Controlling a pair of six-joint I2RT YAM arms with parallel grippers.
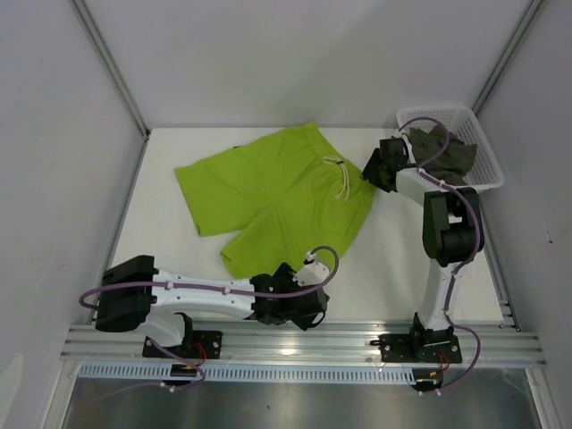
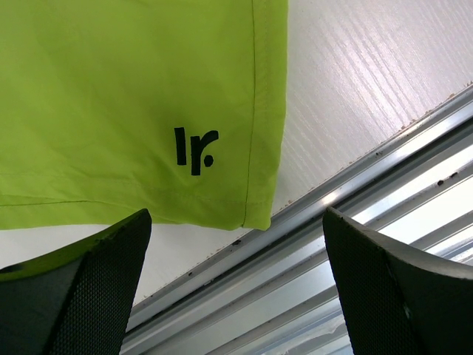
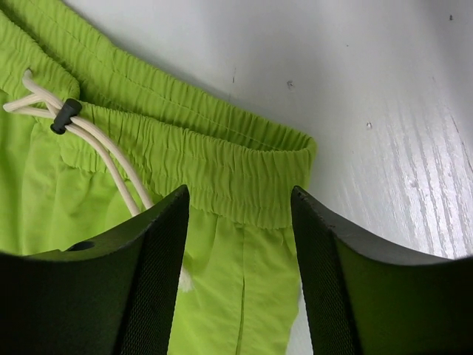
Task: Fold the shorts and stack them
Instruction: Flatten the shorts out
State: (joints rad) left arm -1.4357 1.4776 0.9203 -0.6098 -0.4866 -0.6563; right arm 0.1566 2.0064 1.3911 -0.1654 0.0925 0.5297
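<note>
Left fingers [image 1: 299, 299] are spread wide with nothing between them, just off the near leg hem of the green shorts [image 1: 277, 192]. From above, the arm covers a bit of that hem. The shorts lie flat mid-worktop [image 1: 161, 241], long axis approx left-right, legs to the left and near side, waistband to the right. Right fingers [image 1: 374, 170] stand apart over the waistband corner, cloth under the gap; can't tell if they touch it. Far right, the basket [image 1: 487, 174] holds the olive shorts [image 1: 447, 154], bunched up, partly behind arm and cable. Which way they point can't be made out.
</note>
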